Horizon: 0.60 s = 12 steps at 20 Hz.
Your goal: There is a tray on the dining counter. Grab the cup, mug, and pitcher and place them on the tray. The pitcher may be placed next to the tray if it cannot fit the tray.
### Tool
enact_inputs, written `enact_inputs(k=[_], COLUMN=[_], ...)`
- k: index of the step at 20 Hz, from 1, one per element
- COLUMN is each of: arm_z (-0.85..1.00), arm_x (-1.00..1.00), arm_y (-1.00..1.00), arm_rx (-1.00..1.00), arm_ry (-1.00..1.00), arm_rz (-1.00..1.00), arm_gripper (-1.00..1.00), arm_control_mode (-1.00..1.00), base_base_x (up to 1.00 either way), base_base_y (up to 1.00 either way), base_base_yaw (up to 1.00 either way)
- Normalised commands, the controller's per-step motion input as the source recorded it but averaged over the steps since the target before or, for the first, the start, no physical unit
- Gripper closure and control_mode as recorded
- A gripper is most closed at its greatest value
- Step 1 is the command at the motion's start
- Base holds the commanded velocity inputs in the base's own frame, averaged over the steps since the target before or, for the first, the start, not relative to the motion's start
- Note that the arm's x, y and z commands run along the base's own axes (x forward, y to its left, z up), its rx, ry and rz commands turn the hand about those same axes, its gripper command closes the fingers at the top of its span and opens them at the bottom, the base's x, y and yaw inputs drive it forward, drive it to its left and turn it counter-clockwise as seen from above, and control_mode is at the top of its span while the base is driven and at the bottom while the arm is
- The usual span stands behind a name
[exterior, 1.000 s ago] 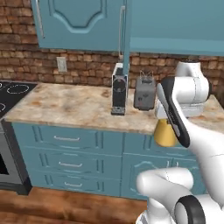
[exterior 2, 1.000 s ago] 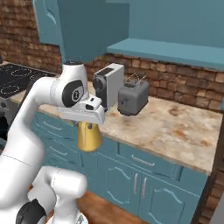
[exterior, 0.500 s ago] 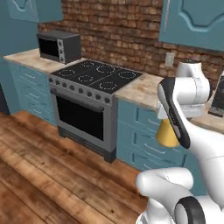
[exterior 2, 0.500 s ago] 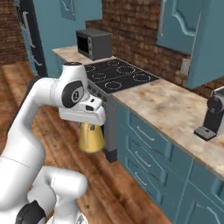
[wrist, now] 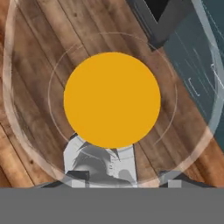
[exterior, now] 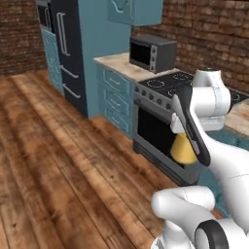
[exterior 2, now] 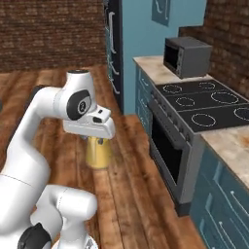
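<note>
In the left base view I am carrying the pitcher [exterior: 182, 150] under my claw [exterior: 181, 138], its orange-yellow body hanging just below my hand and in front of the oven [exterior: 160, 136]. To the left of my claw the wooden floor [exterior: 58, 160] is spreading out toward the tall dark fridge [exterior: 68, 53], and above and behind my claw the microwave [exterior: 152, 52] is sitting on the surface [exterior: 116, 63] beside the stovetop [exterior: 168, 82]. In the right base view my claw [exterior 2: 98, 142] is closing on the neck of the pitcher [exterior 2: 98, 154], which is hanging upright over the wooden floor [exterior 2: 126, 194]; to the right of it the oven [exterior 2: 172, 151] and stovetop [exterior 2: 204, 104] are standing well apart from my hand, with the microwave [exterior 2: 187, 56] beyond them. In the hand view I am looking straight down through the pitcher [wrist: 112, 99], its round orange liquid sitting directly ahead of my claw, whose finger tips [wrist: 78, 176] are standing apart on either side of the glass, clamped on it.
</note>
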Motion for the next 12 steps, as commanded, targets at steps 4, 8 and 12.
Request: enact_inputs(k=[4,8,12], arm_z=[0.00,0.00,0.00], arm_x=[0.00,0.00,0.00], arm_y=[0.00,0.00,0.00], arm_rx=[0.00,0.00,0.00], arm_ry=[0.00,0.00,0.00], arm_rz=[0.00,0.00,0.00], arm_gripper=[1.00,1.00,1.00], arm_control_mode=[1.00,1.00,1.00], base_base_x=[1.00,0.93,0.98], base_base_y=[0.65,0.91,0.92], base_base_yaw=[0.41,0.37,0.29])
